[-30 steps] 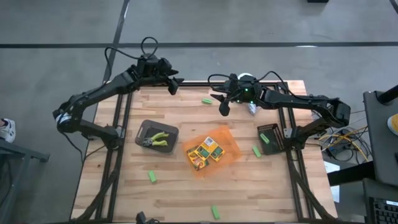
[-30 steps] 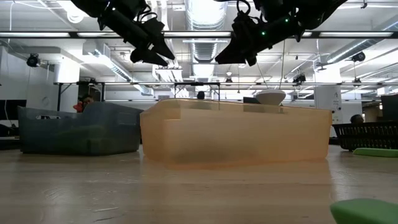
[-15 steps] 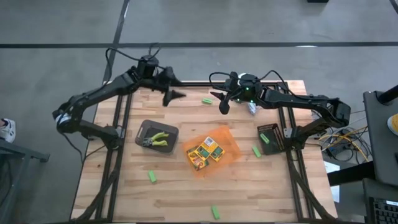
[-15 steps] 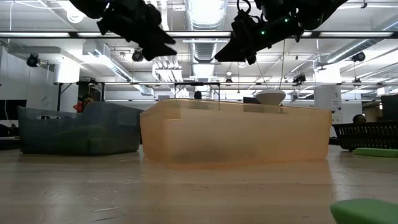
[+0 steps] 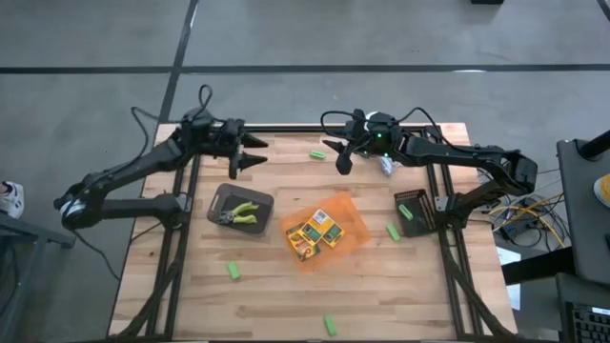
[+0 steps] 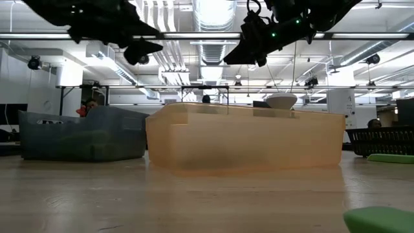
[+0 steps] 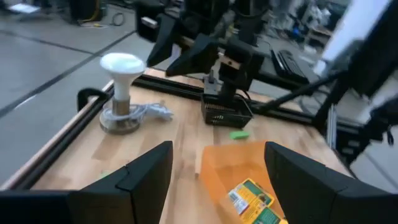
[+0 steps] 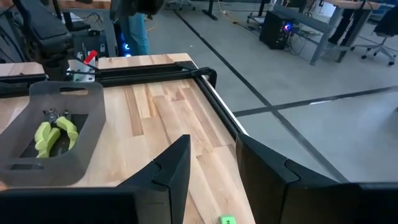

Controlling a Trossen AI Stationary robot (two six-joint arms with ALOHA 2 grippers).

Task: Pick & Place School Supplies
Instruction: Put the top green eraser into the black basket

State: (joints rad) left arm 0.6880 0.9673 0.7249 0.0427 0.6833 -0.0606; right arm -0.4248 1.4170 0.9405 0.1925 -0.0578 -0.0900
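Yellow-and-green crayon boxes [image 5: 315, 233] lie in the orange tray [image 5: 355, 225] at mid-table. A yellow-green plier-like tool [image 5: 244, 213] lies in the grey tray [image 5: 225, 195] to the left of it. Loose green pieces [image 5: 316, 153] [image 5: 233, 271] [image 5: 393, 232] [image 5: 330, 325] lie flat on the wood. My left gripper [image 5: 253, 155] hovers open above the table's far left part, just beyond the grey tray, and points toward the right. My right gripper [image 5: 341, 162] hovers open near the far edge at mid-table, with nothing between its fingers [image 8: 177, 165].
A white lamp [image 7: 121, 93] with its cable stands at the far right, and a black basket [image 5: 412, 210] holding a green piece sits at the right edge. Black frame rails run along the table's left, right and far sides. Bare wood lies at the near side.
My left gripper has come away from the far edge toward the near-left. It has also turned, so that it now points level toward the table's right. It has stayed open. My right gripper has kept still.
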